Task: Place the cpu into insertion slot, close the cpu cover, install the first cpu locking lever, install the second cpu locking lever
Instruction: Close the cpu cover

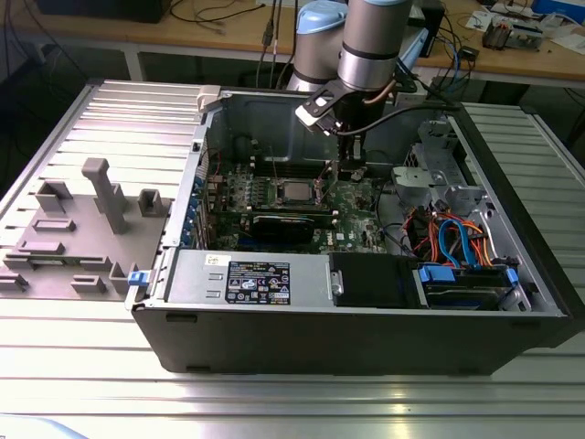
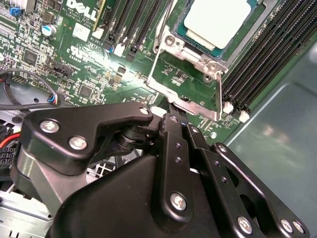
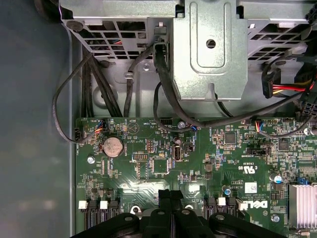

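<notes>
Cpu point(image 2: 215, 20) flat on green board point(image 2: 89, 64), closed claw point(image 2: 171, 106) near, not touching

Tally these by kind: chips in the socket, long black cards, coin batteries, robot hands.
Square silver-topped cpu chip: 1
Long black rectangular card: 1
Round silver coin battery: 1
Black metal robot hand: 1
Total: 4

Light was bright but uneven in the exterior view; case interior point(image 1: 265, 123) sat shadowed; cpu point(image 2: 215, 20) glared near white; circuit board point(image 3: 198, 158) was unevenly lit.
</notes>
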`<state>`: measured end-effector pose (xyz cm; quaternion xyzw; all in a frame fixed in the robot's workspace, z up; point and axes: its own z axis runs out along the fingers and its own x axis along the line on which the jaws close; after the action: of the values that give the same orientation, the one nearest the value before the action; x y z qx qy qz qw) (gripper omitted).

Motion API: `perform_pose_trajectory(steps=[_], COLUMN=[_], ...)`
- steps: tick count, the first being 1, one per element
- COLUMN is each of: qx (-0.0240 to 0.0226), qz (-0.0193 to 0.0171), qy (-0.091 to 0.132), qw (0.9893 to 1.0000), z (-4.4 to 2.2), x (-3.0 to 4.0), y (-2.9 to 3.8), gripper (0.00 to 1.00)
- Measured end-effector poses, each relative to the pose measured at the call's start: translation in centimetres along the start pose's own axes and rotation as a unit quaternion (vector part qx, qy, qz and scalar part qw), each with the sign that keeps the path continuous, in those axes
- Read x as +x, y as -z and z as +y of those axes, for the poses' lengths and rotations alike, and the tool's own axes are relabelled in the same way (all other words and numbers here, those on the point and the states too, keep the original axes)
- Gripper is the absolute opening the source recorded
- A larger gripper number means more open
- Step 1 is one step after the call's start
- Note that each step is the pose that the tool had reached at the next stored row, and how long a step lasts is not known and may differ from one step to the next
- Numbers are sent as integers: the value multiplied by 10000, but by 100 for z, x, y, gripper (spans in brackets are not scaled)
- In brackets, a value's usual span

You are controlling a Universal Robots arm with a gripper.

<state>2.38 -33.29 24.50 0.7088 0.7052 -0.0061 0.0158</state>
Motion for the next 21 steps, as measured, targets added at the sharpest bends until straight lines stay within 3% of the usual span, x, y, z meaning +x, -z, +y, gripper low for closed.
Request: perform_pose_trajectory(steps=[21], qx=[0], qz=[0], qy=[0], qw=[10000], z=[-44], x=[0], y=[1], gripper=[11])
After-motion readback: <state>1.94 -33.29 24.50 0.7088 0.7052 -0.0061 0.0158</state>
